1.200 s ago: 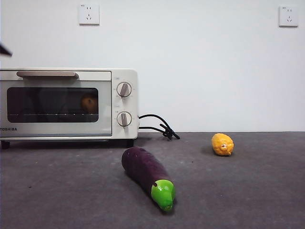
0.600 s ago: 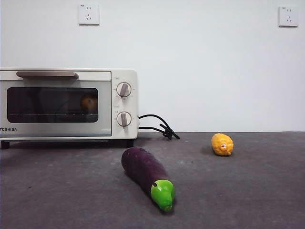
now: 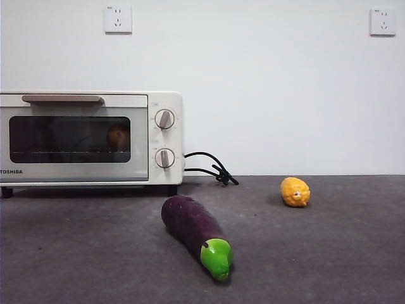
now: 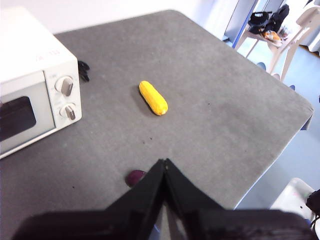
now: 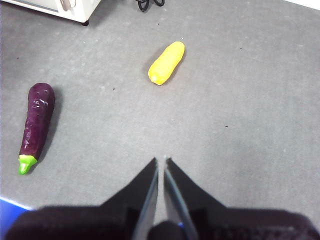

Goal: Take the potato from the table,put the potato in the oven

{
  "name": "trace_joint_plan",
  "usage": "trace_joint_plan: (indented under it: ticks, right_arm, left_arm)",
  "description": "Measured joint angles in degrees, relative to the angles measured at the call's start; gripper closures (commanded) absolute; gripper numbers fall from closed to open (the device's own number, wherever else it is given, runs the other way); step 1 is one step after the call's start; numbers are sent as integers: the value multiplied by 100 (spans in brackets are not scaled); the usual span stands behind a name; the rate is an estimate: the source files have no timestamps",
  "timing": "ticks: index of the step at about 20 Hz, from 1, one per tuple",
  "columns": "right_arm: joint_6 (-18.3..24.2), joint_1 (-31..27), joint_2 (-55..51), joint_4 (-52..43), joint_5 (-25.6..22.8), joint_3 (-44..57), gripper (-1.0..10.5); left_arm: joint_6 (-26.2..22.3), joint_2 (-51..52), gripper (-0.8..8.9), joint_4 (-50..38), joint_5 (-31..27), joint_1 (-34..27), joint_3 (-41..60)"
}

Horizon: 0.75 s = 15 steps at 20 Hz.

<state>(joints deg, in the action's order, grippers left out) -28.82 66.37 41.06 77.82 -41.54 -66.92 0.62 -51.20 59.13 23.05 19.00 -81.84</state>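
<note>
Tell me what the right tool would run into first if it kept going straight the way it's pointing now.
Probably just the bare table. The right tool, jaws shut, points at grey surface; the yellow fruit lies farther along that line and the eggplant well off to one side. Depth is hard to judge here.

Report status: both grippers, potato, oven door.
Left gripper and right gripper shut, empty, high over grey table. Brown-orange potato inside cream-white Toshiba oven, dark glass door closed. Purple eggplant lies out front.
</note>
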Motion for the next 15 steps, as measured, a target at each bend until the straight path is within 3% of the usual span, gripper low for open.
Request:
trace_joint_plan:
  ticks: [5,10,15]
  right_arm:
    - [9,0,0,2,0,0,914]
    - [9,0,0,2,2,0,914]
    - [9,0,2,2,0,0,914]
  left_arm:
    - [-70,-94,818,2,-70,4,0]
    - [-1499,-474,818,-109,-1257,-219,20]
    - [-1823,-90,818,-1421,-1196,-857,990]
